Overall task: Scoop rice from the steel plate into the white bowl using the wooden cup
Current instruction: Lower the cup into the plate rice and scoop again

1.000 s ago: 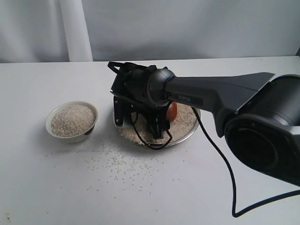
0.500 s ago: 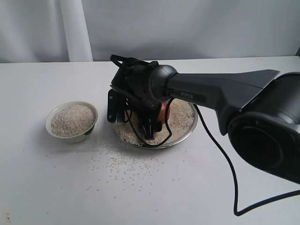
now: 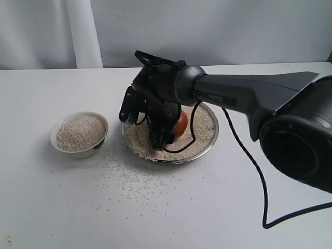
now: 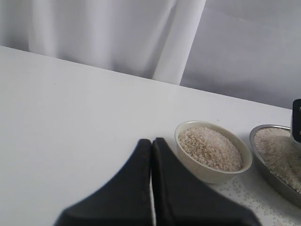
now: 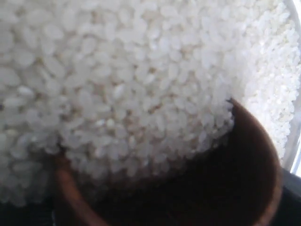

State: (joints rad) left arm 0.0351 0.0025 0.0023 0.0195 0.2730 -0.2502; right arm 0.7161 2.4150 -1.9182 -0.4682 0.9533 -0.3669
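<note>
The steel plate (image 3: 179,161) sits mid-table with a bed of rice (image 3: 202,129) in it. My right gripper (image 3: 167,133) reaches in from the right and is shut on the wooden cup (image 3: 180,123), which lies tilted in the rice. In the right wrist view the cup's brown rim (image 5: 263,165) is pressed into the grains (image 5: 141,94), which spill into its dark mouth. The white bowl (image 3: 83,152) stands left of the plate, heaped with rice (image 3: 80,132). My left gripper (image 4: 151,143) is shut and empty, short of the bowl (image 4: 207,172); it does not show in the exterior view.
Loose grains (image 3: 135,181) lie scattered on the white table in front of the plate and bowl. A black cable (image 3: 254,187) trails from the right arm across the table's right side. A pale curtain closes off the back. The plate's rim (image 4: 261,128) shows beside the bowl.
My right wrist has rolled and swung back over the plate, carrying the cup a little to the left through the rice. The bowl and left gripper have not moved.
</note>
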